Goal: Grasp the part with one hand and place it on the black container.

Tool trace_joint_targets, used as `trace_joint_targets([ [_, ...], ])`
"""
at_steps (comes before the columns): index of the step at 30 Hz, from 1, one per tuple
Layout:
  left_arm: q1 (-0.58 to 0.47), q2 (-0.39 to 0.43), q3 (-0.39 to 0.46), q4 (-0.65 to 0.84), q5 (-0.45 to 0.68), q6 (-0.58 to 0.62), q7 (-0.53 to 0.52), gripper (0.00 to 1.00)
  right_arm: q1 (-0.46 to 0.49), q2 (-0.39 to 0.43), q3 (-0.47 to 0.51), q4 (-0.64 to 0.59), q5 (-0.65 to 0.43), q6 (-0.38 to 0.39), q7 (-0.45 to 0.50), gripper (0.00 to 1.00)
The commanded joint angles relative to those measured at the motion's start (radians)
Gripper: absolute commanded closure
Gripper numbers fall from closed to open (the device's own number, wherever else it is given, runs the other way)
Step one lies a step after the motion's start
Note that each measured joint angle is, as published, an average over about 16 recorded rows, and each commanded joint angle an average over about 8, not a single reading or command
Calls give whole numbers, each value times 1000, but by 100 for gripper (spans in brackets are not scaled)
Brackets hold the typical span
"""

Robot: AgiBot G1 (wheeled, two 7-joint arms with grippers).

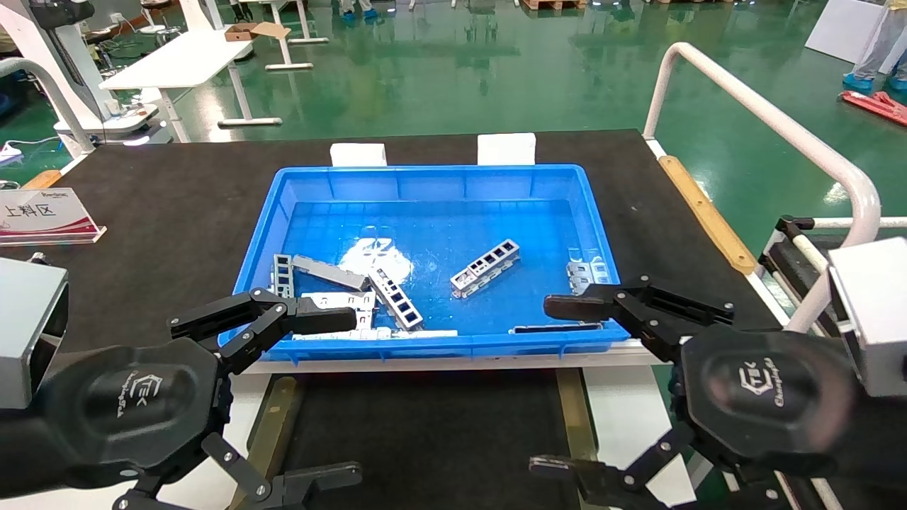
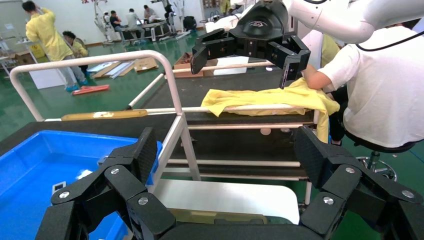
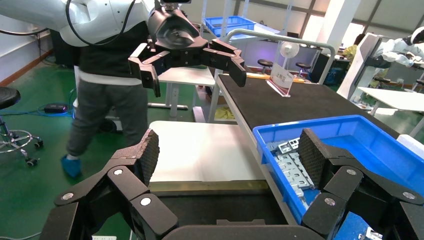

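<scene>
Lying free with its long axis toward 2 o'clock, the part [image 1: 485,268] is reached soonest at 10 o'clock of the right gripper [image 1: 567,386], spread empty like the left gripper [image 1: 333,397].

The black tabletop [image 1: 177,205] carries a blue bin [image 1: 439,180], a slanted sign stand [image 1: 46,216] at its left edge, and two white blocks [image 1: 358,154], apparently touching the bin's far wall.

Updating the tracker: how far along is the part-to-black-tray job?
Nothing is done: the matte-black tray with brass rails holds no part. Nothing is in hand: the left gripper and right gripper hover open, empty, at the blue plastic bin. Left: grasp a silver windowed bracket and place it.
</scene>
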Motion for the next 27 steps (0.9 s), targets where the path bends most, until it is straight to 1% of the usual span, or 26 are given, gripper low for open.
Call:
trace_joint_targets([
  [1,0,0,0,0,0,0,0,0,0,0,0,0,0,0,0,0],
  [27,0,0,0,0,0,-1,0,0,0,-1,2,-1,-1,-1,1,0],
])
